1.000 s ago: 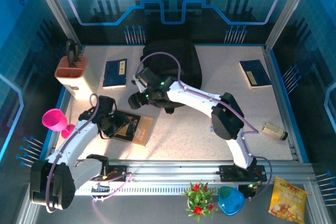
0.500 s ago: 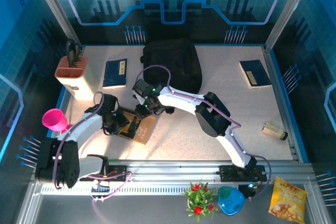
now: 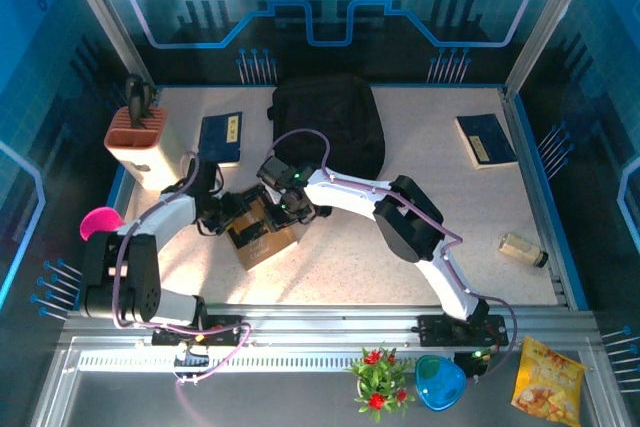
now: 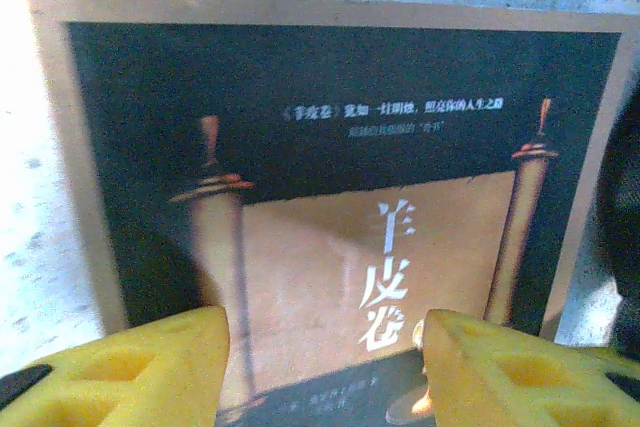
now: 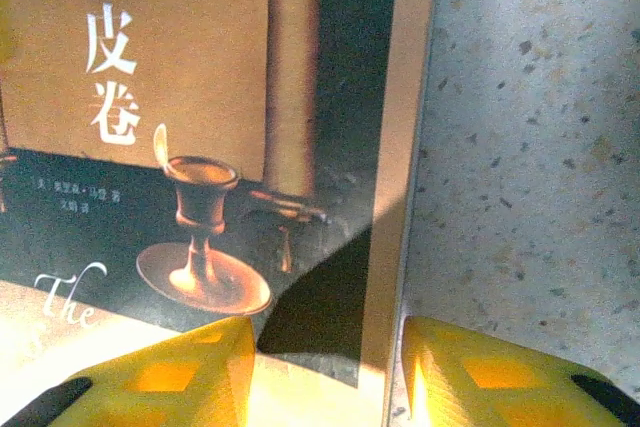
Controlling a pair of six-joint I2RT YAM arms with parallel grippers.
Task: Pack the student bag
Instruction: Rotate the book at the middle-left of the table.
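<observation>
Quick update: a second ago my right claw (image 5: 328, 325) was hanging over the near edge of the student bag (image 3: 330, 122). Now it's dropped onto the brown-and-black book (image 3: 268, 245), right across from my left claw (image 4: 322, 317). The book has also turned a bit on the table (image 3: 380, 247) since then.

Both claws are partway open, fingers apart, nothing clamped. The left one has the cover sitting under its gap. On the right one, the book's edge runs up between the fingers.

My guess is I'm setting up a two-handed lift, so packing has barely started. This book isn't in yet, and two blue books are lying well off to either side.

The bag sits at the back middle of the table, just beyond the book. It's lying flat, long axis running near-to-far and leaning slightly to the right at the near end. I can't tell which end is the top, and I can't see an opening from above.
</observation>
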